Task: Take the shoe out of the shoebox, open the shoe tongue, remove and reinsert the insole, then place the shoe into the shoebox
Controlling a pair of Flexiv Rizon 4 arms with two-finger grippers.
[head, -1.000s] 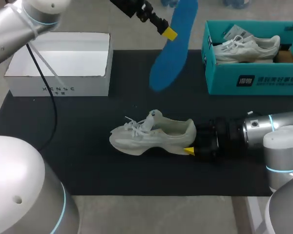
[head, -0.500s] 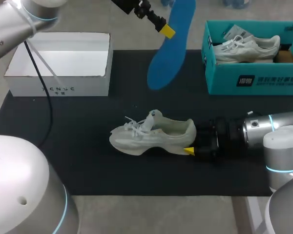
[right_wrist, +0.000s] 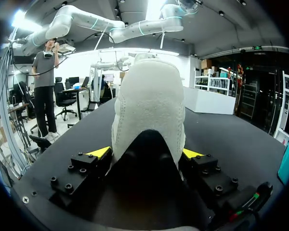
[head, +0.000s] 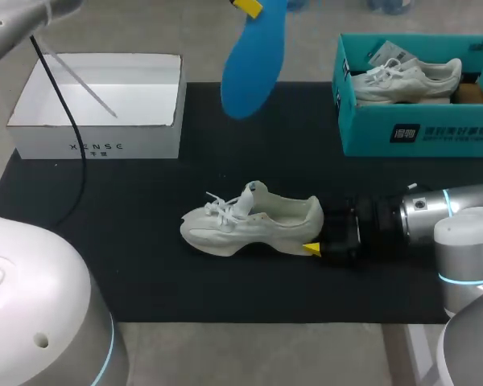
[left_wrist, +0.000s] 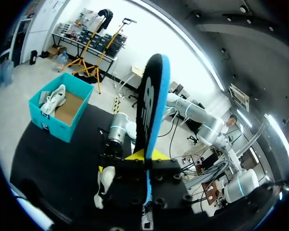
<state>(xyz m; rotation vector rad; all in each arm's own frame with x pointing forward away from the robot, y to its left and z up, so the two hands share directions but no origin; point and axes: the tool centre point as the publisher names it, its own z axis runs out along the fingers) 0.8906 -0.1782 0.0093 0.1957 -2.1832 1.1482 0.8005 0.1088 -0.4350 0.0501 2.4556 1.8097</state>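
Blue insole upright in the left end effector

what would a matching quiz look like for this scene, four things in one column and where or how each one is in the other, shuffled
Things
1 insole
2 loose shoe
3 white box
4 teal box

States
a holds a second shoe
b held up in the air by the left gripper
c stands at the left end of the mat
d heel clamped by the right gripper

Pairs: 1-b, 2-d, 3-c, 4-a
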